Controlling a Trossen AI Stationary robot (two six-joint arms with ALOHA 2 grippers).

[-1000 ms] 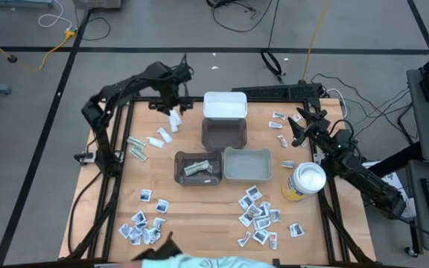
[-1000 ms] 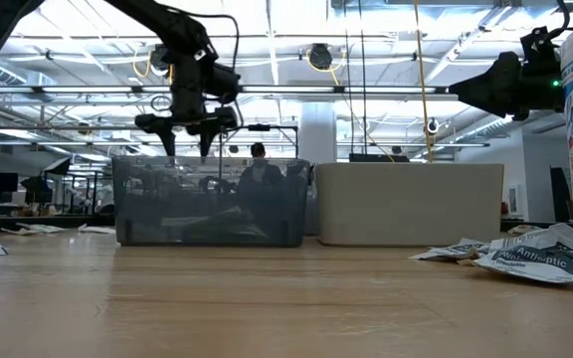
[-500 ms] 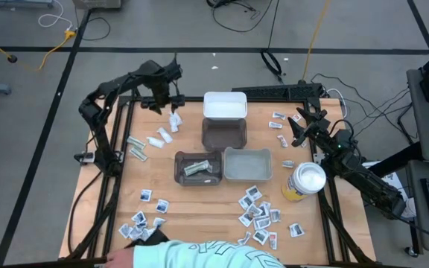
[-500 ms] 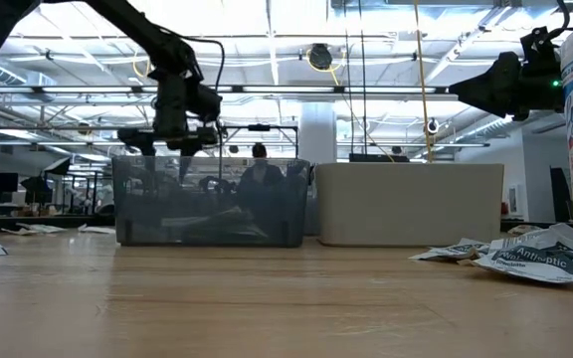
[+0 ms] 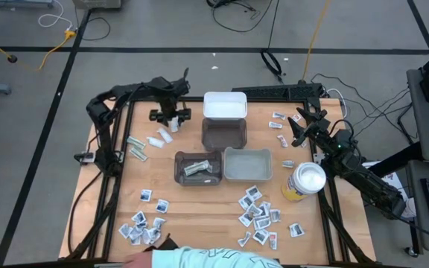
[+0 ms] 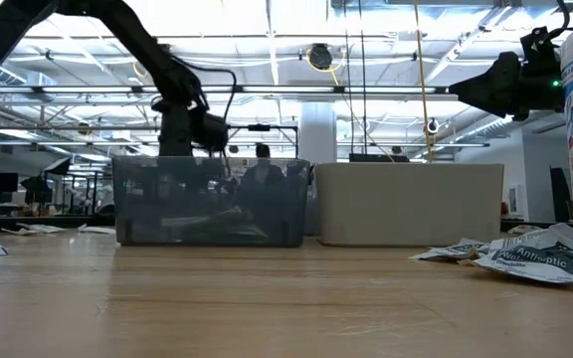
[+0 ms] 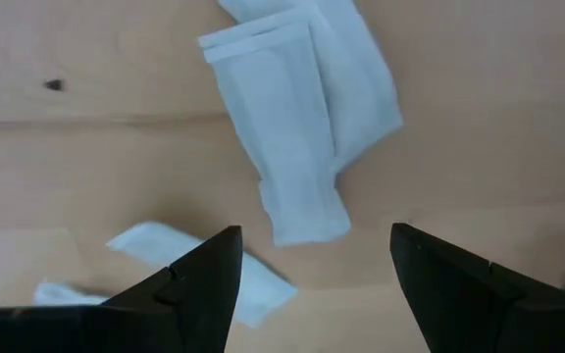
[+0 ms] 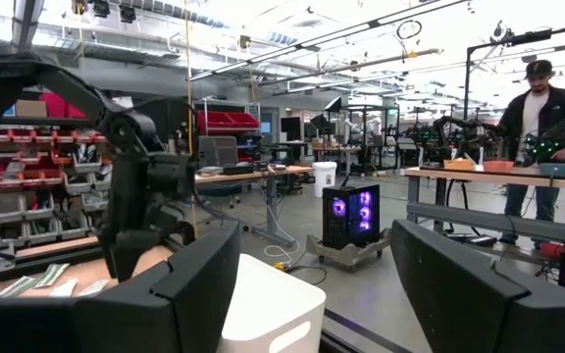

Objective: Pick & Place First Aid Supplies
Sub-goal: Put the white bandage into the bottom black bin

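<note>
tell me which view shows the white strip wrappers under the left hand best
The left wrist view: the white strip wrappers fill it, lying overlapped on bare wood between the open left hand fingers. The high view shows them only as small white slips beside the hand. The right wrist view shows them only small, at its lower left; the low view does not show them clearly.

Overhead looks straight down; low level across table (image 6: 267, 298); left wrist down; right wrist forward.

Wooden tabletop (image 5: 199, 197) bearing four small rectangular plastic bins — white (image 5: 225, 105), dark translucent (image 5: 223, 133), grey (image 5: 198, 167), pale (image 5: 247, 164) — and a yellow canister with white lid (image 5: 304, 182).
</note>
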